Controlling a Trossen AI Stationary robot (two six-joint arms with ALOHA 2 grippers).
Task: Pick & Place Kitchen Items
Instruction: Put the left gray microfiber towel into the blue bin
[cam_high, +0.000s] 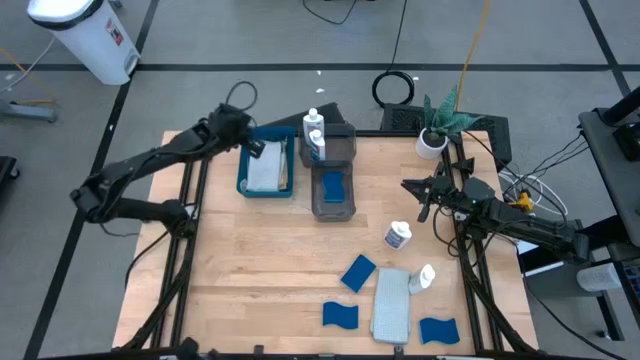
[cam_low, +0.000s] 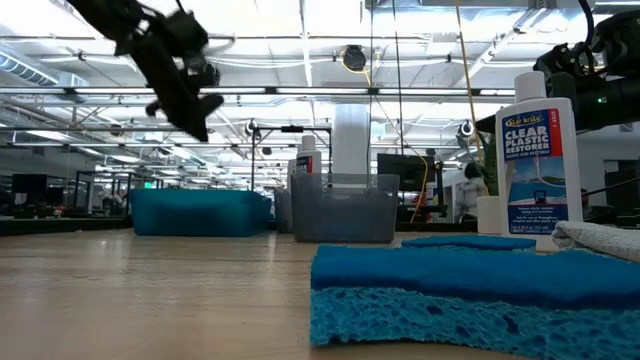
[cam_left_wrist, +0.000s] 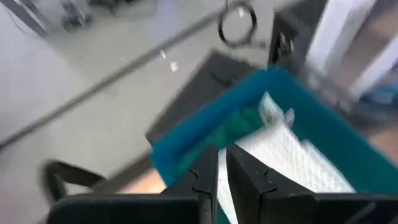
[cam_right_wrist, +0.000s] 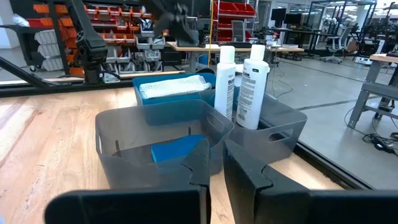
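Left tool (cam_high: 252, 148) is hovering closed and empty over the blue tray (cam_high: 243, 180) holding a grey cloth (cam_high: 266, 172); right tool (cam_high: 421, 198), closed, is waiting near the right edge.

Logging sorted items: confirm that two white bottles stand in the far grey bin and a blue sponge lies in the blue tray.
Wrong on one point. The two white bottles do stand in the far grey bin, but the blue sponge lies in the near grey bin, not the blue tray; the tray holds a light grey cloth. The right wrist view shows it.
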